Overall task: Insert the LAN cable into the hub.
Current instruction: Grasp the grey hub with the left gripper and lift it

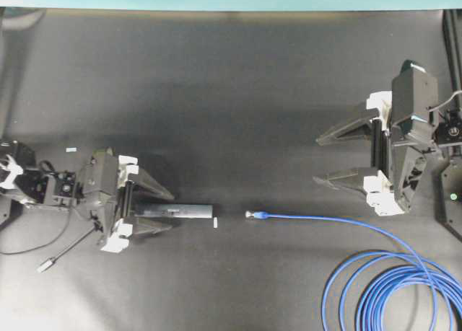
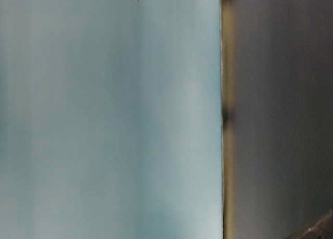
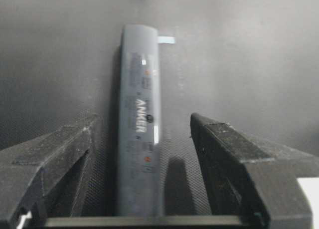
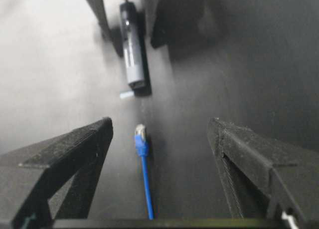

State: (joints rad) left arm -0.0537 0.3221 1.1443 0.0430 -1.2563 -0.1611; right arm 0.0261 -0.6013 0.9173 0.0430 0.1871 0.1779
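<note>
Lying on dark table (image 1: 231, 93): hub (image 1: 184, 212) between spread fingers of left gripper (image 1: 164, 210); LAN cable (image 1: 325, 219) plug at its three o'clock; right gripper (image 1: 338, 158) agape, empty.

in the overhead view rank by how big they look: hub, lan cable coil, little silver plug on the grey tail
1. LAN cable coil, largest by far, partly cut off by the frame
2. hub
3. silver plug, smallest

We are seeing the hub (image 3: 140, 124) lying lengthwise between the left gripper (image 3: 142, 139) fingers (image 3: 55, 154), which are standing wide apart, not touching it.
</note>
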